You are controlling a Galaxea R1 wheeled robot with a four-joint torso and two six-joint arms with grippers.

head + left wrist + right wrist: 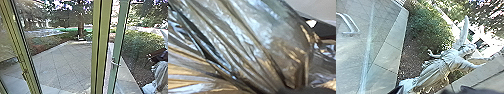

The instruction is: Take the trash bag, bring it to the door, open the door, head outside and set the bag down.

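The trash bag [250,47], shiny see-through plastic, lies very near the left wrist camera. Its folds draw together at the dark left gripper [298,90], which is shut on it. In the head view, the door's green upright [119,42] with a metal handle [115,63] stands just right of a yellow-green post [102,50]; how far the door is open I cannot tell. The right wrist view has a bent metal handle [351,25] over the paving. The state of my right gripper is unclear.
Beyond the frames lies a paved yard [66,61], with shrubs [140,45] and a tree trunk [81,28] behind. A pale winged statue [443,63] stands in the planted bed beside the paving. Another yellow-green frame [25,57] is at the left.
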